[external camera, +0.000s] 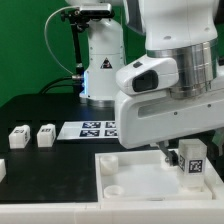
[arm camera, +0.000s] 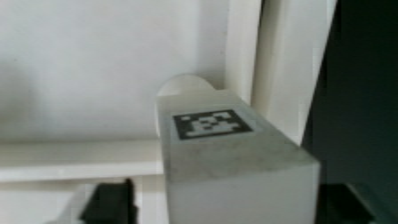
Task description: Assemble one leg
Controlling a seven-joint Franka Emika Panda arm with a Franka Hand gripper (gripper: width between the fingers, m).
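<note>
My gripper (external camera: 183, 156) is open around a white leg (external camera: 193, 164) whose marker tag faces the camera. The leg stands in the corner of the large white tray (external camera: 125, 160) on the exterior view's right. In the wrist view the leg (arm camera: 222, 150) fills the middle with its tag on top, between my dark fingers (arm camera: 111, 200), and my gripper (arm camera: 231, 208) is open around it. The leg's tip sits by the tray's inner corner walls (arm camera: 249, 60).
Two loose legs (external camera: 19, 137) (external camera: 45, 134) stand on the black table at the exterior view's left, and another (external camera: 2, 170) shows at the edge. The marker board (external camera: 92, 128) lies behind the tray. A round socket (external camera: 115, 186) shows in the tray's near corner.
</note>
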